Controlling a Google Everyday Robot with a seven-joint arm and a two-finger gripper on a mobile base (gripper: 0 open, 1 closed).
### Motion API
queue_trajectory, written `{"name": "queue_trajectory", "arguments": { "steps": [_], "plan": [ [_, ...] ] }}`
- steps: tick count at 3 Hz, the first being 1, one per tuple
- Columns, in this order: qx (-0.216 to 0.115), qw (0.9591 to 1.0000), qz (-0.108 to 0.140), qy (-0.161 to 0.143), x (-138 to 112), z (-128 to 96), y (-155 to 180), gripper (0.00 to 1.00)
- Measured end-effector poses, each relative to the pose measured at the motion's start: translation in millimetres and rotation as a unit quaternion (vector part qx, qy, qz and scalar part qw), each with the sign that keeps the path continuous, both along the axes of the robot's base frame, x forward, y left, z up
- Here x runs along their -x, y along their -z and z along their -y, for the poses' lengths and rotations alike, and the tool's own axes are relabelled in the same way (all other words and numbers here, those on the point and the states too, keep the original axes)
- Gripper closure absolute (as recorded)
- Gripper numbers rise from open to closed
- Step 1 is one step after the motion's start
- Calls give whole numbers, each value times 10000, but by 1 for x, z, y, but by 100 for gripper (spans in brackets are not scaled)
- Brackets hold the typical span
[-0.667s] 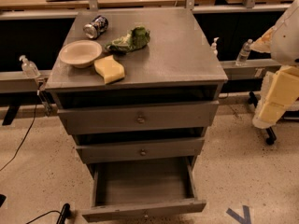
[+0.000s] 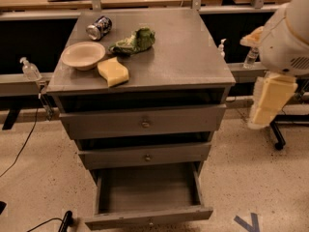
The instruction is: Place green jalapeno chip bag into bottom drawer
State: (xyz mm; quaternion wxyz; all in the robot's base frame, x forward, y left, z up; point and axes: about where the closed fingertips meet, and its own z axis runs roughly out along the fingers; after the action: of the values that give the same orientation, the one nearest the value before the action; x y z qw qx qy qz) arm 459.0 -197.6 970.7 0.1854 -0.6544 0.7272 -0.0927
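Note:
The green jalapeno chip bag (image 2: 135,41) lies crumpled on the grey cabinet top (image 2: 186,57), near the back and left of centre. The bottom drawer (image 2: 149,217) is pulled open towards me, and nothing shows inside it. My gripper is in view. The arm's white shell (image 2: 289,37) and the gripper's cream fingers (image 2: 273,98) show at the right edge, beside the cabinet and well away from the bag.
A beige bowl (image 2: 83,55), a yellow sponge block (image 2: 113,71) and a dark soda can (image 2: 99,27) sit left of the bag. The two upper drawers (image 2: 145,123) are shut. Small bottles (image 2: 30,69) stand on side rails. A black cable end (image 2: 65,220) lies on the floor.
The gripper's cream fingers at the right have shifted slightly left. Nothing on the cabinet has moved, and the drawer stands as before.

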Motion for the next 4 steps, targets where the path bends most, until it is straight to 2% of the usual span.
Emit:
{"name": "queue_trajectory", "arguments": {
  "steps": [1, 2, 3, 4],
  "plan": [
    [343, 9881, 820, -1259, -64, -50, 5, 0],
    [496, 9643, 1310, -2246, -115, -90, 4, 0],
    [725, 9457, 1485, -2798, -126, -98, 2, 0],
    [740, 9456, 1481, -2800, -124, -97, 1, 0]
  ]
}}
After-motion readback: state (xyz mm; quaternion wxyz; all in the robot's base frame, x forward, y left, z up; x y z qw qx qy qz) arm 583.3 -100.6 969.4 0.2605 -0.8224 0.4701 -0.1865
